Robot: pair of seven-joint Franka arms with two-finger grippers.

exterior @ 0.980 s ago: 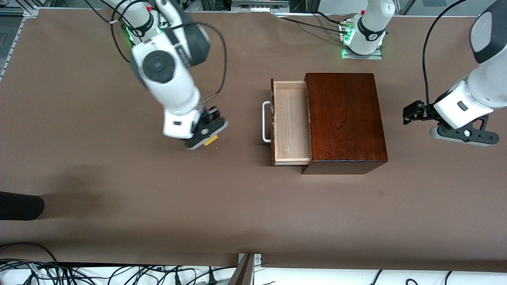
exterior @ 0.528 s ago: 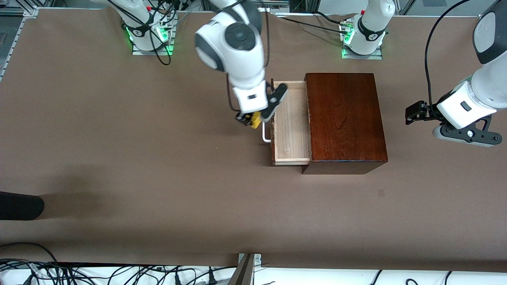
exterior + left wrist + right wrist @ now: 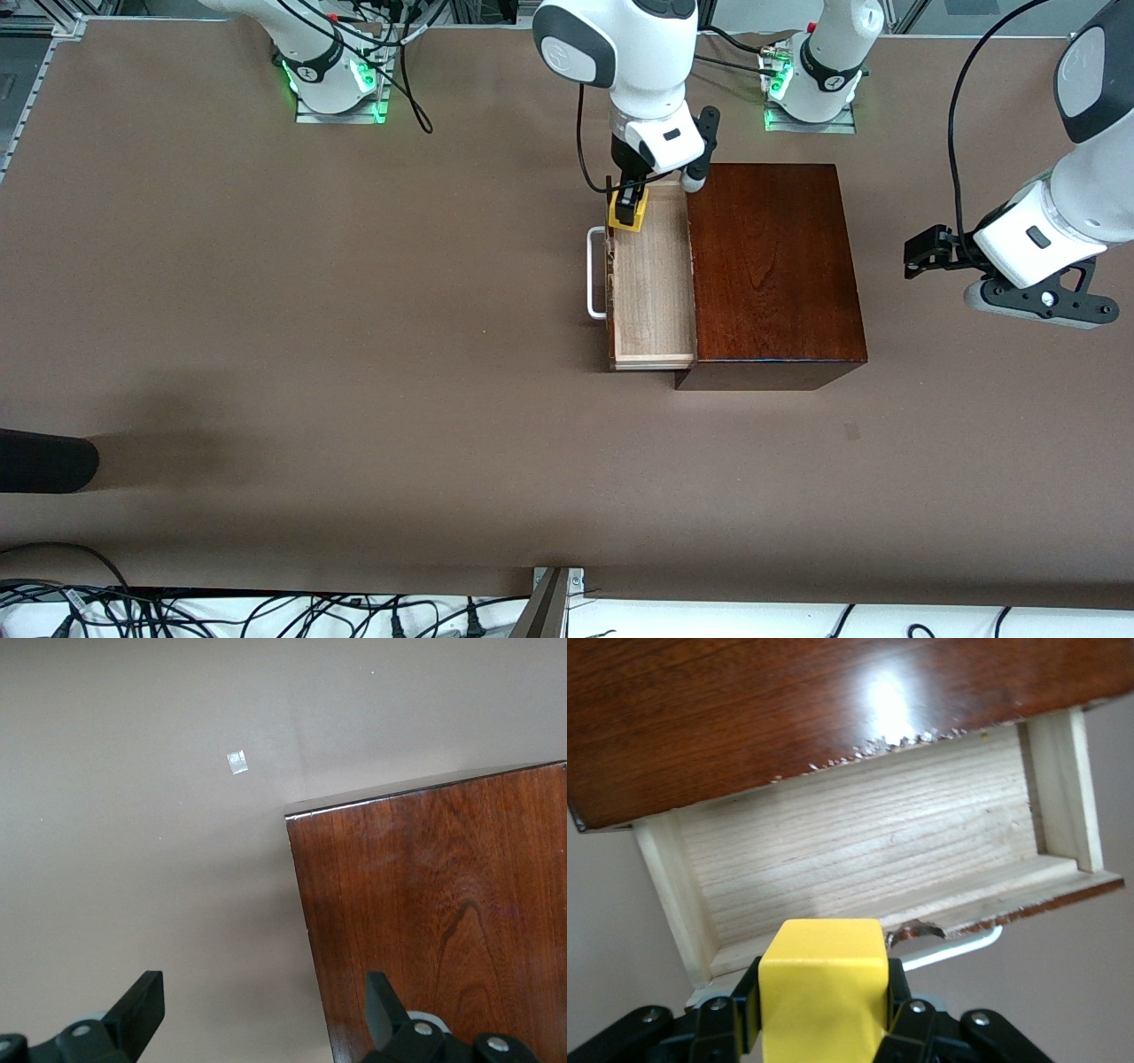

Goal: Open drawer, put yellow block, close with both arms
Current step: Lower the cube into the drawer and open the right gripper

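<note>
Pinched by its flat sides in the right claw (image 3: 628, 211) over the open drawer (image 3: 651, 283), the yellow block (image 3: 627, 213) looked light, rigid and easily gripped, while the left claw (image 3: 921, 252) waited wide over the counter (image 3: 354, 354).

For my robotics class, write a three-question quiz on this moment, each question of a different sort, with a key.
1. True or false: the drawer of the wooden box stands open.
2. The right claw is shut on: A) the white loop handle; B) the yellow block; C) nothing.
3. Fill in: the left claw hangs open over the edge of the box at the ______ arm's end of the table.

Key
1. True; its pale wooden tray is pulled out and holds nothing yet.
2. B; the block is held over the drawer's corner nearest the robots' bases.
3. left
</note>
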